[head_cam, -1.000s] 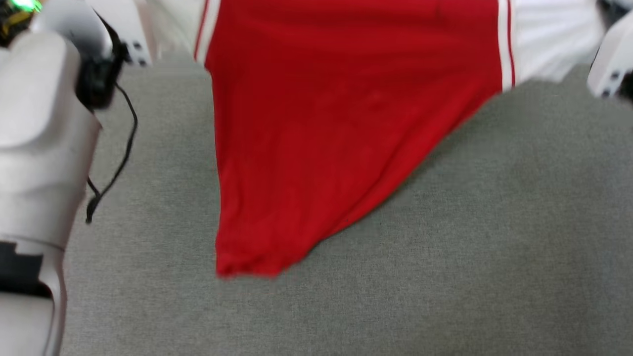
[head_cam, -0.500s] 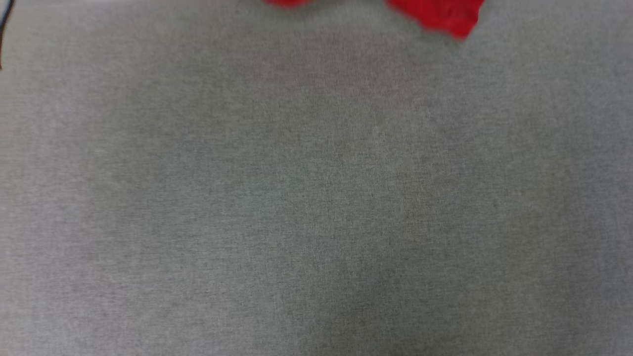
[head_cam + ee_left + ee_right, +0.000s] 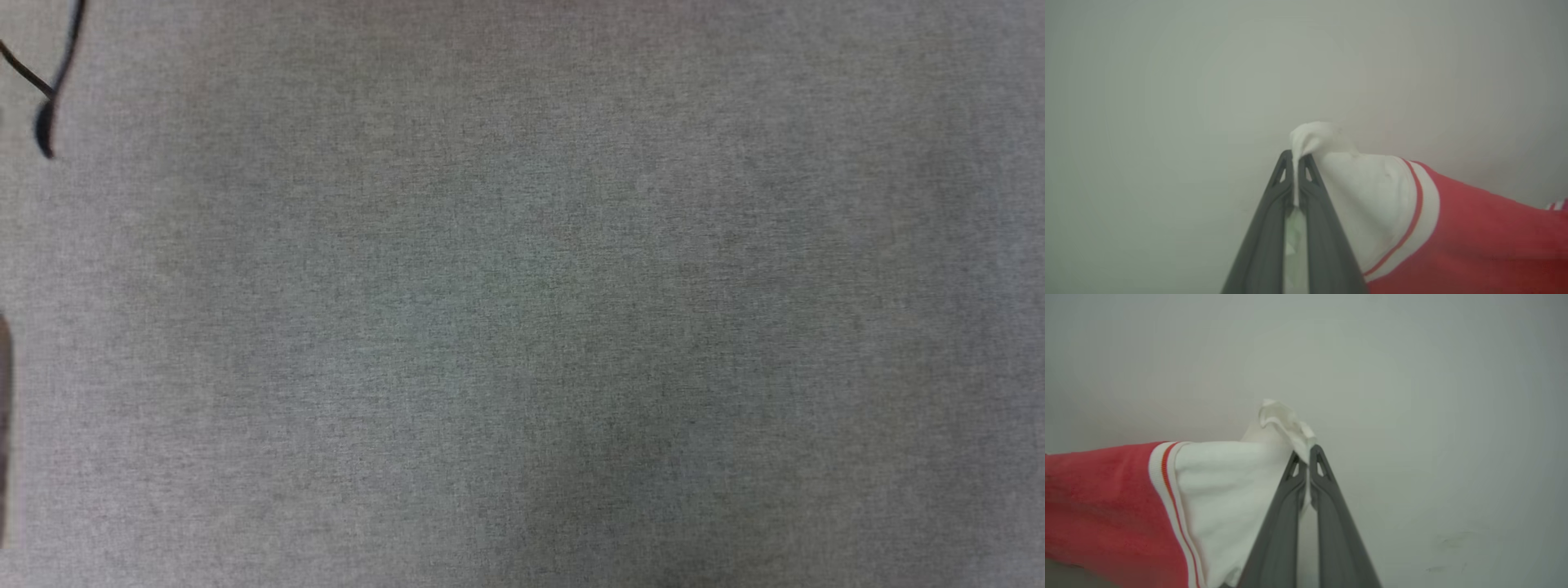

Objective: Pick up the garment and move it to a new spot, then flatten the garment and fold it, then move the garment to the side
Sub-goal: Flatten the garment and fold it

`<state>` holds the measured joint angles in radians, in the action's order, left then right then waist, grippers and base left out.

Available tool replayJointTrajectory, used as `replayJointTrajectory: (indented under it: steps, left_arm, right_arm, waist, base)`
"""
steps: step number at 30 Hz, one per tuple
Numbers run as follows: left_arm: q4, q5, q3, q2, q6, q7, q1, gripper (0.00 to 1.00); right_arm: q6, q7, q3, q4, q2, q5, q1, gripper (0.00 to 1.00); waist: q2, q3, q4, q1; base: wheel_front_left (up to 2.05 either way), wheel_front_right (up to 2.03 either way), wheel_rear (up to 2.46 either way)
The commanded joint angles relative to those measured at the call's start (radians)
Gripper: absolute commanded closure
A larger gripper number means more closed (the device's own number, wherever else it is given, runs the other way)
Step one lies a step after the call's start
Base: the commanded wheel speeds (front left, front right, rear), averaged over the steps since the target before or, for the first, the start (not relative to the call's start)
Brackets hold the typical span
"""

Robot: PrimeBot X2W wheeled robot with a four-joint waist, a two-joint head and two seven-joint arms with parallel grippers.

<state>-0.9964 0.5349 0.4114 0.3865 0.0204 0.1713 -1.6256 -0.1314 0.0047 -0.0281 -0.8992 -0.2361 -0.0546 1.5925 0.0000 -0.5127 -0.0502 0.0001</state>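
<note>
Left gripper (image 3: 1295, 157) is pinched tight on one white corner of the garment (image 3: 1474, 228), and my right gripper (image 3: 1306, 451) is clamped likewise on another white corner. Red cloth runs off to the right in my left wrist view and to the left in my right one, so I judge its long axis spans between the arms, neither nearer. Farther off, my head camera shows the grey surface (image 3: 522, 294) where I'd lay it.
</note>
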Motion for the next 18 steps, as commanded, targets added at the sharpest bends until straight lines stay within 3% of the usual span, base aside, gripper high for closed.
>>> replayJointTrajectory:
  steps: [1, 10, 18]
  left_arm:
    - [-0.028, 0.011, 0.000, -0.014, 0.017, 0.013, 0.031, 1.00]
    - [-0.115, 0.082, -0.023, -0.060, 0.085, 0.087, 0.286, 1.00]
    - [0.014, 0.145, -0.092, -0.072, 0.101, 0.095, 0.657, 1.00]
  right_arm:
    - [0.001, -0.013, -0.014, -0.035, 0.014, 0.023, -0.034, 1.00]
    - [0.001, -0.095, -0.111, -0.129, 0.034, 0.195, -0.276, 1.00]
    - [0.001, -0.106, -0.215, -0.004, 0.001, 0.374, -0.630, 1.00]
  waist:
    - [0.0000, -0.007, 0.006, -0.0001]
    - [0.0000, 0.128, 0.020, -0.0001]
    - [0.0000, 0.304, 0.026, -0.0001]
  base:
    - [0.00, 0.00, 0.00]
    - [0.00, 0.00, 0.00]
    - [0.00, 0.00, 0.00]
